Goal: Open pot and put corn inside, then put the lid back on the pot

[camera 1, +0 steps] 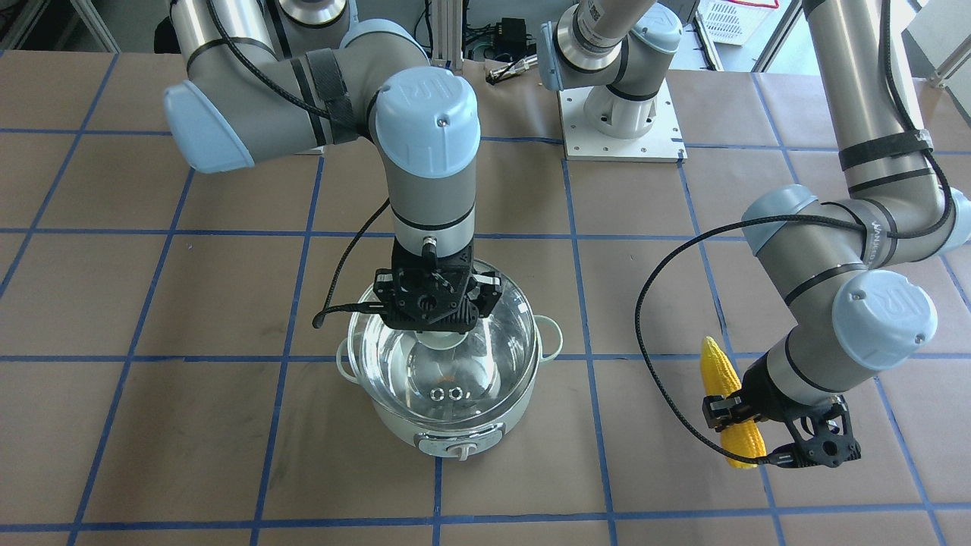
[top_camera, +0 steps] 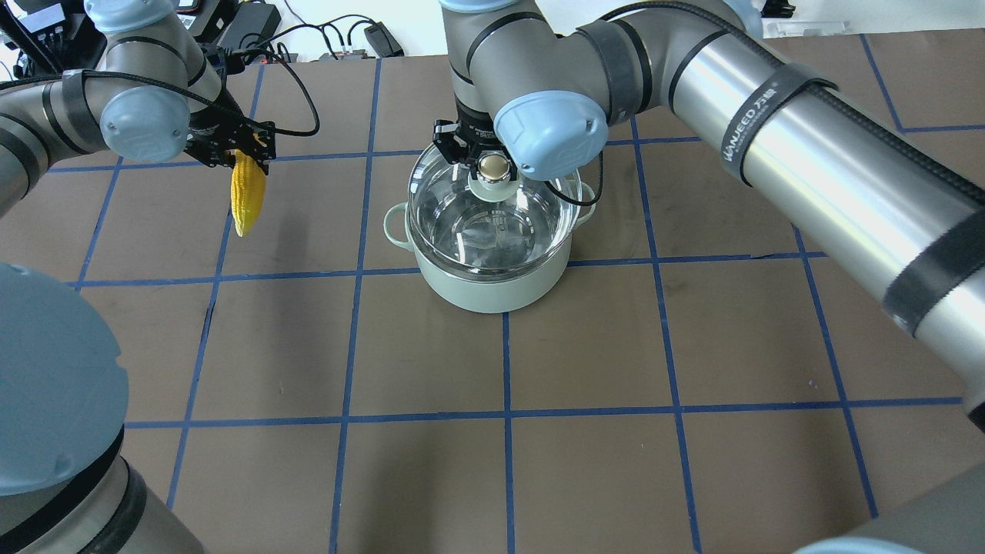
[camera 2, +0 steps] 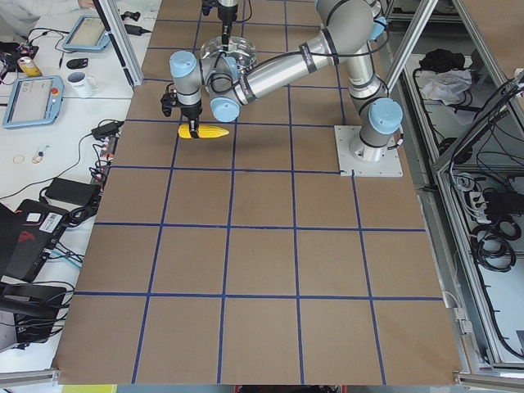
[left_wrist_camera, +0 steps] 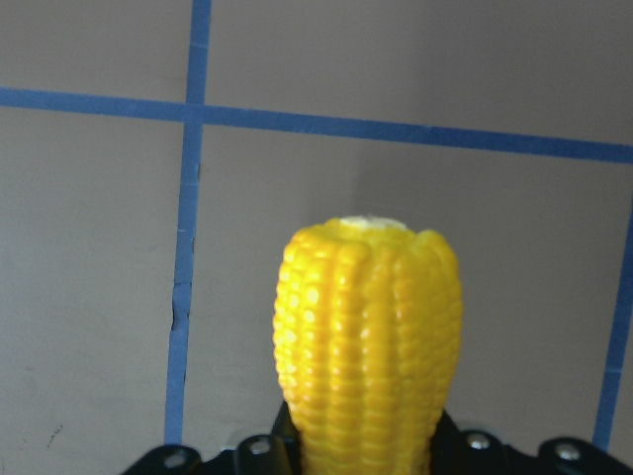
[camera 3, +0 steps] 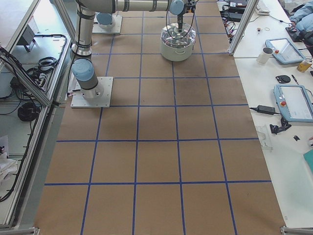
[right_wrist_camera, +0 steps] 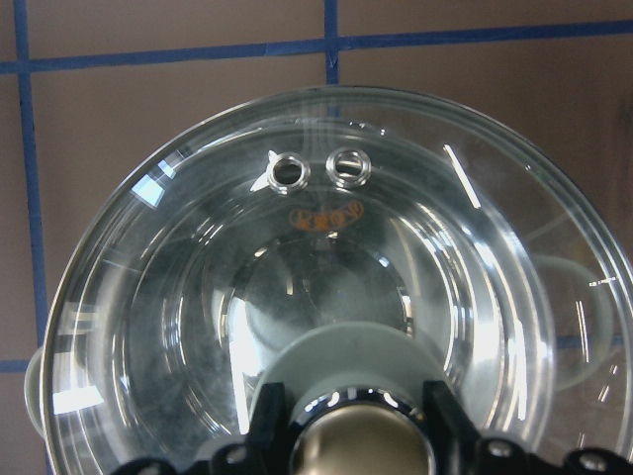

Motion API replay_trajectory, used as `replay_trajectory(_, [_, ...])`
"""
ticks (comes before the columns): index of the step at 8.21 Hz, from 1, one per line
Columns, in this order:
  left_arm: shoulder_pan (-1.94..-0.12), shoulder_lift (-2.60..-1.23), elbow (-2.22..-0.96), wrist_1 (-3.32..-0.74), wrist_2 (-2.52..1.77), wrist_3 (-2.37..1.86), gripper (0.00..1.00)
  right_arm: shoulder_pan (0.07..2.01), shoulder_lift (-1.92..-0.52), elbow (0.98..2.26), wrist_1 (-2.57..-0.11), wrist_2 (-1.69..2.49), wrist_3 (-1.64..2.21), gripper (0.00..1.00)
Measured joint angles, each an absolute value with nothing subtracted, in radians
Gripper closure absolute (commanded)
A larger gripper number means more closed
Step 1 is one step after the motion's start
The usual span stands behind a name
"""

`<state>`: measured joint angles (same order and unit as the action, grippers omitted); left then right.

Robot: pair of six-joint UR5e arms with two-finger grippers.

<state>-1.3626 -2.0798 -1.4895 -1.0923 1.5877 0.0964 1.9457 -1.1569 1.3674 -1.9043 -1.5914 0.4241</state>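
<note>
The pale green pot [camera 1: 455, 432] stands mid-table, also in the overhead view [top_camera: 485, 288]. The glass lid [camera 1: 455, 371] [top_camera: 492, 223] [right_wrist_camera: 316, 247] covers its opening and seems raised a little off the rim. My right gripper [camera 1: 444, 337] [top_camera: 492, 168] [right_wrist_camera: 356, 435] is shut on the lid's ball knob. My left gripper [camera 1: 732, 406] [top_camera: 246, 158] [left_wrist_camera: 361, 445] is shut on the yellow corn [camera 1: 724, 371] [top_camera: 248, 200] [left_wrist_camera: 366, 327], held a little above the table about one grid square to the pot's side.
The brown table carries a blue tape grid. An arm's white base plate [camera 1: 622, 121] sits at the robot's edge. Side desks hold tablets [camera 3: 293, 103], a mug [camera 3: 266, 55] and cables beyond the table edge.
</note>
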Motion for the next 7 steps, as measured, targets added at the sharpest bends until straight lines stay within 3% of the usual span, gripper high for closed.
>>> replay_trajectory(3, [-1.411, -2.051, -1.489, -1.095, 1.588, 0.036, 1.00, 1.803, -1.284, 1.358, -1.738, -1.571, 0.199, 0.87])
replay_trajectory(7, [-1.614, -1.960, -1.480, -1.103, 1.575, -0.151, 1.00, 1.573, -1.395, 1.361, -1.598, -1.595, -0.123, 0.90])
